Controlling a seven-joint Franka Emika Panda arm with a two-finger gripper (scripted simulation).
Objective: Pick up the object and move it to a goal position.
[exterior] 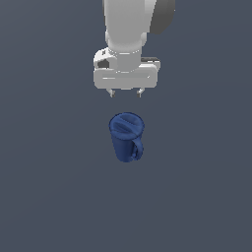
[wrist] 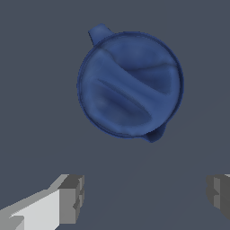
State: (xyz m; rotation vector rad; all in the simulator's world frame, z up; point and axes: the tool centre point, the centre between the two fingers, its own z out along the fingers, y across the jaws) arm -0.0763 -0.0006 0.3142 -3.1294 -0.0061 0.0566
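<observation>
The dark blue mug (exterior: 126, 136) stands upright on the grey floor in the middle of the exterior view, its loop handle (exterior: 136, 149) turned toward the camera. My gripper (exterior: 126, 93) hangs above and behind the mug, pointing down, with its two short fingertips spread wide and nothing between them. In the wrist view the mug (wrist: 130, 84) shows from above as a round blue top, apart from the fingers (wrist: 72, 197), which stand wide apart. The gripper does not touch the mug.
The plain grey floor (exterior: 49, 187) stretches around the mug on all sides. The white arm (exterior: 127, 29) rises out of the top of the exterior view. No other objects show.
</observation>
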